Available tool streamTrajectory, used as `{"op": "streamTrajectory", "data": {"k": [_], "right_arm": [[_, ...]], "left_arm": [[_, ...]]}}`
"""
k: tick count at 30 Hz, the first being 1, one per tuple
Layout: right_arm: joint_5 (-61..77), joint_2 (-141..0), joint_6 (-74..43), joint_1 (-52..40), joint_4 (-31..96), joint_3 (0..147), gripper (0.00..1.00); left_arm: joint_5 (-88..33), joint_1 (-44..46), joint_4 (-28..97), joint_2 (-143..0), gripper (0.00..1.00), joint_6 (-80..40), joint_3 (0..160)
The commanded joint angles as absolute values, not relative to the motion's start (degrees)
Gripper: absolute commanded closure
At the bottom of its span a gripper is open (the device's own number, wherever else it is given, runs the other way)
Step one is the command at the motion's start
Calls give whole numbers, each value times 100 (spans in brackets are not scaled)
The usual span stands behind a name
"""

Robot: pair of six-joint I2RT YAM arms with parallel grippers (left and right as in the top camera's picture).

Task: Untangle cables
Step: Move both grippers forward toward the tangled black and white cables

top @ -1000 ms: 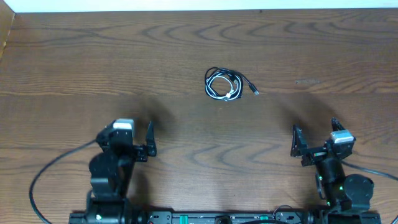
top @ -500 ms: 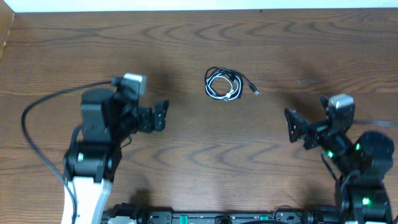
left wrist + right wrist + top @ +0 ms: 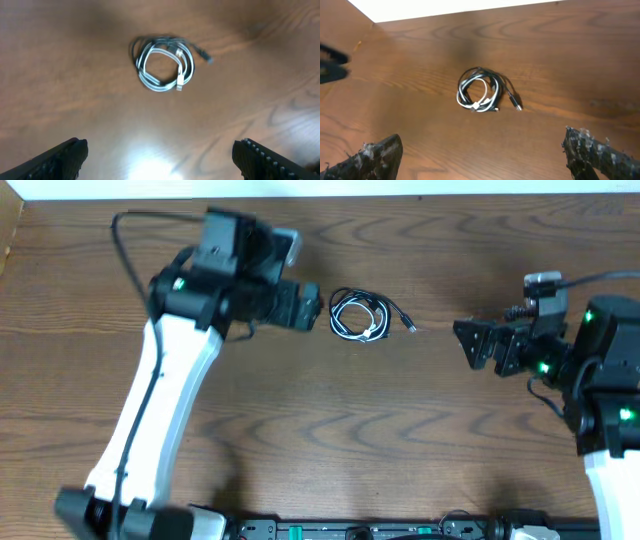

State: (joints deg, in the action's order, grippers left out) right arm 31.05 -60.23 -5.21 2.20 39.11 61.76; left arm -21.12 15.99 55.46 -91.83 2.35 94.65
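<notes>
You are at the approach step: nothing is gripped yet, and the cables (image 3: 360, 316) lie as one small coil on the table (image 3: 300, 430), toward 12 o'clock from its middle. The white cord (image 3: 160, 82) loops inside the black ones, and a black plug end (image 3: 408, 326) trails out at the coil's 4 o'clock. Your left fingers (image 3: 312, 310) stand wide and empty just beside the coil at its 9 o'clock. Your right fingers (image 3: 468, 343), also wide and empty, hover apart from it at its 4 o'clock, pointing toward it. Next, I judge, one set of fingers should pin the coil while the other takes the loose plug end and draws it outward. Come down low: the cords are thin and lie flat, and will likely slide together if only one side pulls.
</notes>
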Motion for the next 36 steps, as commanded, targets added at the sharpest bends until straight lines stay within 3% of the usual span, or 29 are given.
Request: {"op": "streamTrajectory", "data": {"k": [1, 6, 9, 10, 20, 25, 36], "right_arm": [[3315, -6204, -508, 193, 3918, 6326, 1], [3382, -6292, -539, 191, 4099, 6326, 1], [3356, -6292, -526, 193, 4228, 6326, 1], [3356, -6292, -526, 193, 4230, 6324, 1], [3315, -6292, -508, 193, 4248, 6322, 0], [3164, -6292, -513, 193, 4322, 6320, 1], [3138, -6292, -508, 193, 4613, 6320, 1]], "left_arm": [[-2137, 1673, 5443, -9513, 2, 261, 9607], [-2495, 1675, 5168, -9904, 2, 163, 9607], [-2344, 1675, 4871, -10195, 27, -252, 9629], [-2220, 1675, 4849, -10311, 31, -471, 9682], [-1212, 1686, 5454, -11631, 32, -1184, 11144], [-1026, 1723, 5207, -12180, 42, -1758, 11166], [-456, 2060, 4685, -13037, 42, -2311, 11161]]}}
